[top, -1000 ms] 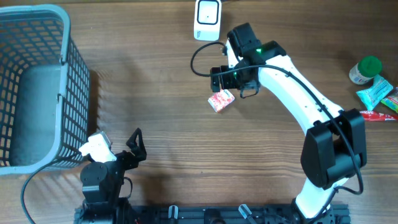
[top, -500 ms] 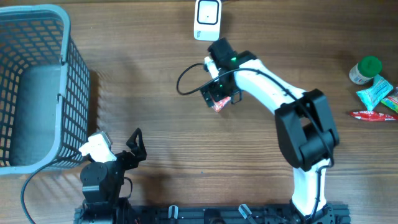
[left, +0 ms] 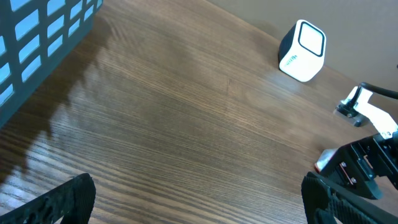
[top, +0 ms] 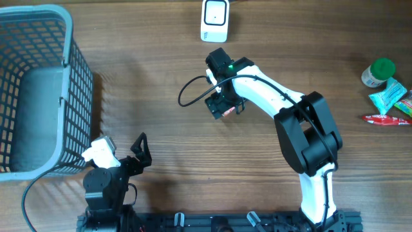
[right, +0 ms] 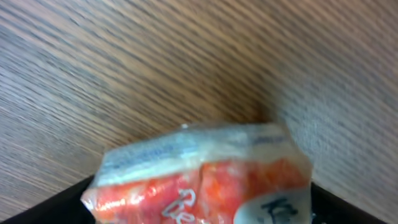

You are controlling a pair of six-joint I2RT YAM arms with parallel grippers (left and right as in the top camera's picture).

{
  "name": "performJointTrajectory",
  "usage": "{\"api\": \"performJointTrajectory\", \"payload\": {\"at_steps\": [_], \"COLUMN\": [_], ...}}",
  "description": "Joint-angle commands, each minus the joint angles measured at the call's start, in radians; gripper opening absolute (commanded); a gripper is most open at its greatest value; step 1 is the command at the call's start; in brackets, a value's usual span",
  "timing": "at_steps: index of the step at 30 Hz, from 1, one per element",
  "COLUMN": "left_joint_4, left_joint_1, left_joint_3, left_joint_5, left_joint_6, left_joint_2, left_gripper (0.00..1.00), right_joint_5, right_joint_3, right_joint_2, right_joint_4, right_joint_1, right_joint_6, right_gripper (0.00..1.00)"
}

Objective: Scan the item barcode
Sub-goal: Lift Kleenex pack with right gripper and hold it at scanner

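- The right gripper is hanging directly over the snack packet, jaws flanking it wide on both sides. Whether the pads are pressing on it, the frames are not showing: cannot tell.
- The packet is lying flat on the table, below and near the white scanner, not touching it.
- The left gripper is sitting parked at the near edge, jaws spread wide, holding nothing.
- Risk: the wrapper is looking glossy and soft. A pinch on the crimped edge may be slipping off, or the film may be buckling and creasing the printed code.
- Risk: no barcode is showing on the face in the wrist view. The lift may be presenting the wrong side to the scanner window.
- Risk: the black cable is looping out beside the wrist. It may be dragging on the packet during a turn.
- Surface: wood-grain top, matte, level, giving little friction against film.
- Room: a grey mesh basket is standing at far left. A green-capped bottle and a teal packet are waiting at far right, close together.
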Motion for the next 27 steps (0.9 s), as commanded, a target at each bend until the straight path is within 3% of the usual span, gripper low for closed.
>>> {"api": "performJointTrajectory", "payload": {"at_steps": [1, 6, 15, 19, 22, 27], "left_joint_4": [0.002, 0.002, 0.002, 0.002, 0.002, 0.002], "left_joint_1": [0.008, 0.008, 0.008, 0.008, 0.008, 0.008], "left_joint_3": [-0.006, -0.006, -0.006, -0.006, -0.006, -0.006], "left_joint_5": [-0.009, -0.009, -0.009, -0.010, -0.009, -0.009], "left_joint_6": [0.010, 0.009, 0.010, 0.010, 0.010, 0.010], "left_joint_2": [-0.002, -0.002, -0.002, -0.002, -0.002, -0.002], "left_gripper": [1.00, 1.00, 1.00, 1.00, 1.00, 1.00], "right_joint_5": [0.067, 0.058, 0.027, -0.113, -0.262, -0.351], "right_joint_3": [0.000, 0.053, 0.191, 0.232, 0.233, 0.232], "right_joint_2": [0.050, 0.047, 0.045, 0.045, 0.045, 0.045], "right_joint_4": [-0.016, -0.035, -0.176, -0.283, -0.319, -0.426], "right_joint_1": [-0.003, -0.003, -0.005, -0.005, -0.005, -0.004], "right_joint_6": [0.034, 0.105, 0.290, 0.377, 0.369, 0.370], "right_gripper": [0.87, 0.75, 0.72, 0.69, 0.64, 0.64]}}
